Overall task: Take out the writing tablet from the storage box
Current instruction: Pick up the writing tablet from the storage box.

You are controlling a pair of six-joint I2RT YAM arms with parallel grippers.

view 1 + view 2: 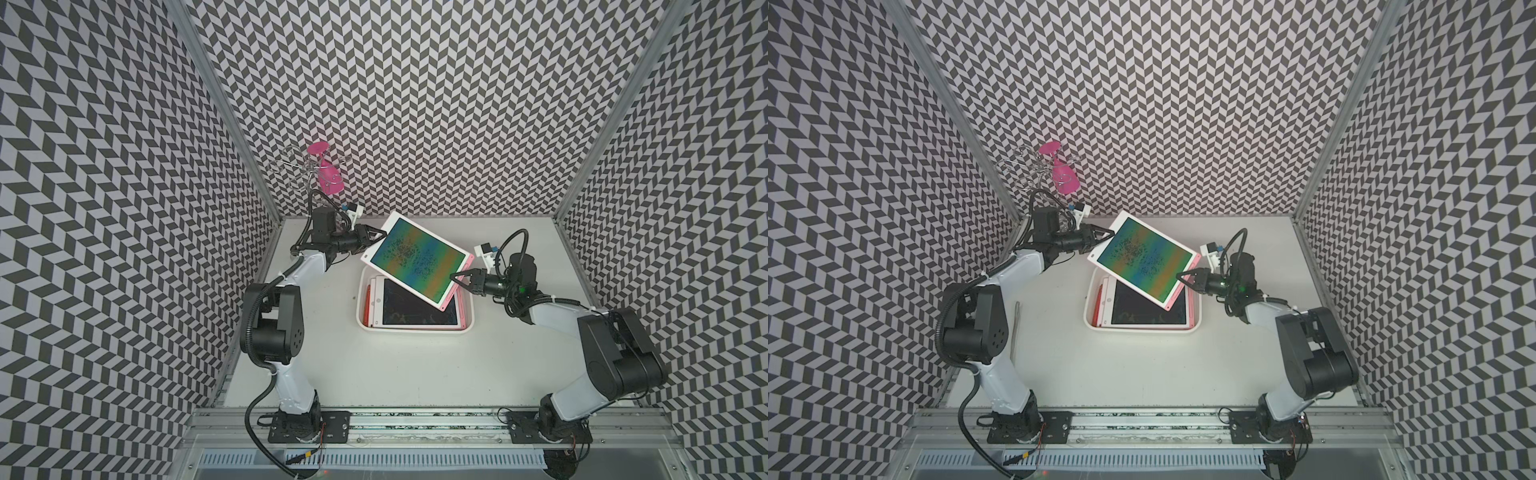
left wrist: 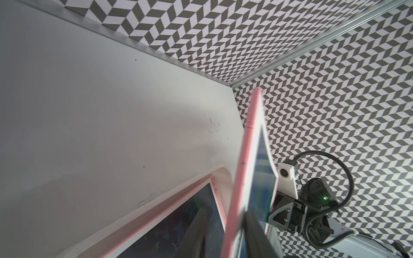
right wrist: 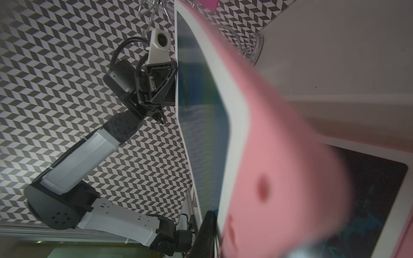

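A writing tablet (image 1: 417,259) (image 1: 1142,259) with a rainbow screen, white frame and pink back hangs tilted above the white storage box (image 1: 415,329) (image 1: 1142,328). My right gripper (image 1: 455,279) (image 1: 1181,277) is shut on its right edge; in the right wrist view one black finger (image 3: 207,223) presses the screen side and the pink back (image 3: 279,156) hides the other. My left gripper (image 1: 380,237) (image 1: 1106,233) is open around the far-left corner; in the left wrist view a gap shows between one finger (image 2: 196,232) and the tablet's edge (image 2: 245,178).
More tablets lie stacked in the box, the top one dark-screened (image 1: 411,307). A pink glass (image 1: 328,174) hangs on a wire rack (image 1: 291,166) in the far left corner. A thin metal rod (image 1: 1016,332) lies on the table near the left arm.
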